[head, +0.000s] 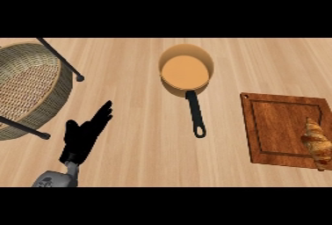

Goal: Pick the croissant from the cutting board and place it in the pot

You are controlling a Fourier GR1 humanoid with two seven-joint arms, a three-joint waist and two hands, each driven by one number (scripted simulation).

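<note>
Wooden cutting board (pixel 279 132) bears one croissant (pixel 316 143); one pot (pixel 186 70) apart; left hand (pixel 84 134) open, empty.

Only one limb in view, near left: matte black left hand (pixel 83 136) with slim tapered fingers and a shorter thumb, no markings. Below it a narrow grey metallic wrist link, then the rounded grey forearm shell (pixel 53 179).

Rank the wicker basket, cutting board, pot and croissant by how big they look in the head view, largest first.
1. Wicker basket, though it is cut off at the left edge.
2. Cutting board, cut off at the right edge; close enough to the basket that the order is unsure.
3. Pot, handle included.
4. Croissant, clearly smallest.
</note>
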